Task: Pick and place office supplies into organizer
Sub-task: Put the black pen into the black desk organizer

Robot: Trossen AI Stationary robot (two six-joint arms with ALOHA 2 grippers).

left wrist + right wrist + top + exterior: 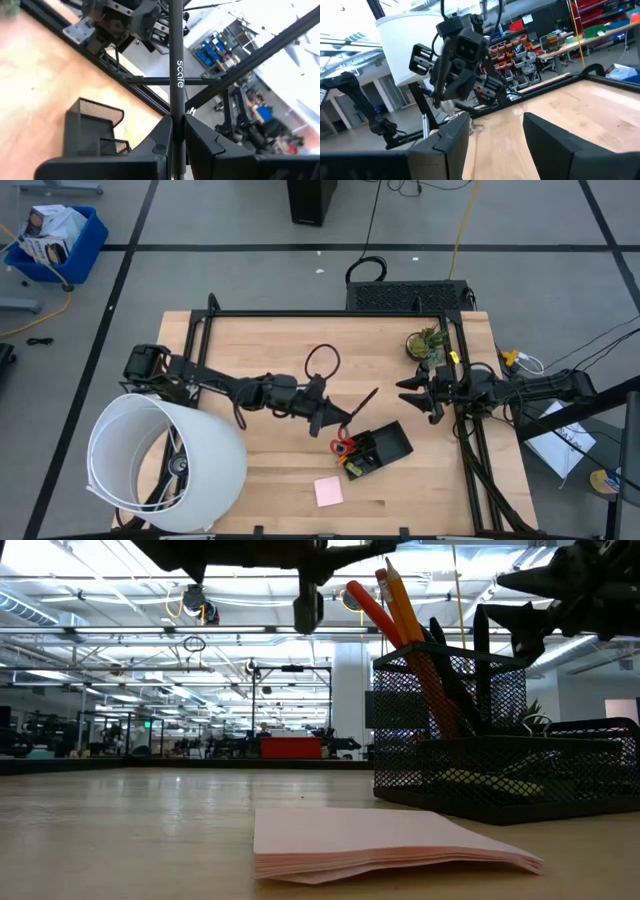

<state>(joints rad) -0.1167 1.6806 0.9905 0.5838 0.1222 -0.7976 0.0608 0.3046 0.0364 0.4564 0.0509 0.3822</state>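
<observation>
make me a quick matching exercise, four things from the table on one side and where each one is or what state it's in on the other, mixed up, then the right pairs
Things:
1. black pen
2. pink sticky-note pad
3. red-handled scissors
4. right gripper

Place or state:
A. lying flat on the bare wood, near the table's front edge
B. open and empty, beside the small potted plant
C. standing in the organizer
D. pinched between the left gripper fingers, above the organizer

Pairs: 1-D, 2-A, 3-C, 4-B
</observation>
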